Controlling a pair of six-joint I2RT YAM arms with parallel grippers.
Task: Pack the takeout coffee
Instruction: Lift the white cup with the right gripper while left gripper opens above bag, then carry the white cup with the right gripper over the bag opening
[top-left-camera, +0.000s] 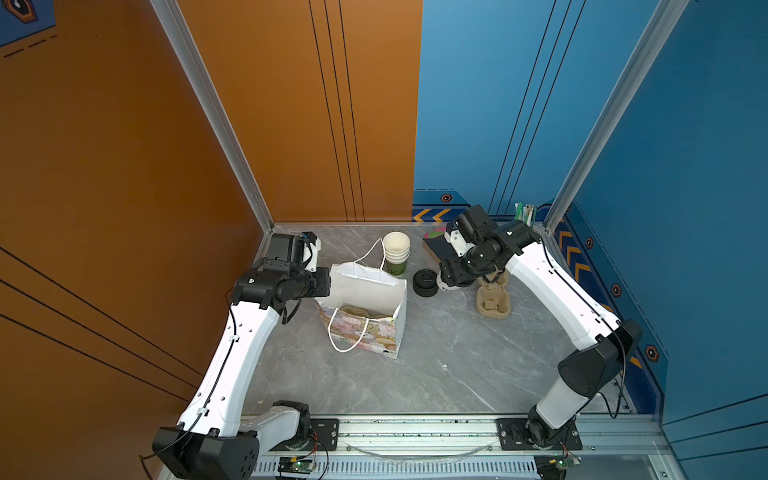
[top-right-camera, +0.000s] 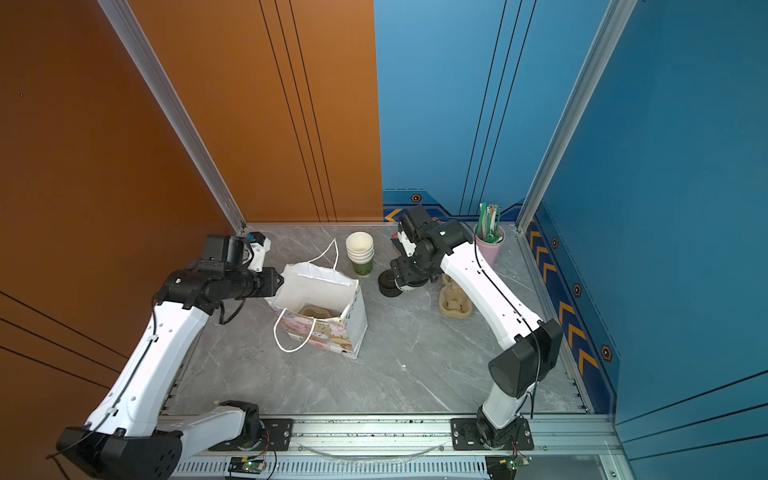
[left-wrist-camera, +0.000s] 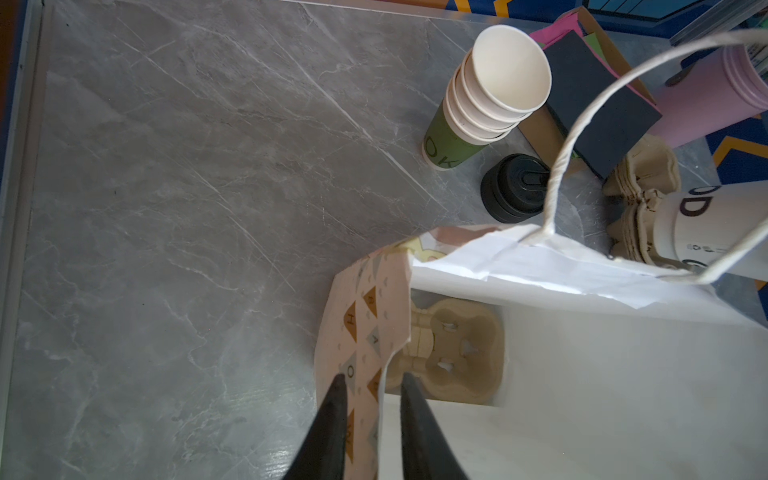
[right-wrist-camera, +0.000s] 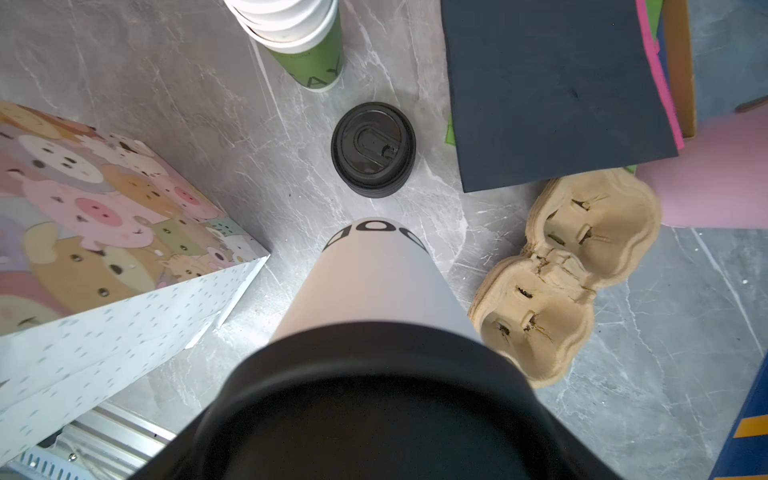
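Note:
The takeout coffee (right-wrist-camera: 374, 282), a white paper cup with a black lid, hangs tilted well above the table, with my right gripper (top-left-camera: 449, 280) shut on it. The lid fills the near part of the right wrist view and hides the fingers. The cup also shows in the left wrist view (left-wrist-camera: 698, 224), beyond the bag. An open paper bag (top-left-camera: 365, 276) with a cartoon-animal print stands left of the cup, and a cardboard cup carrier (left-wrist-camera: 457, 349) lies on its bottom. My left gripper (left-wrist-camera: 374, 376) is closing on the bag's side wall, one finger outside and one inside.
A stack of lidless cups (top-left-camera: 396, 253) with a green one lowest stands behind the bag. A pile of black lids (top-left-camera: 424, 282) sits right beside the held cup. Spare cardboard carriers (top-left-camera: 492, 303), dark sheets (right-wrist-camera: 557, 91) and a pink cup of straws (top-right-camera: 489, 245) crowd the back right.

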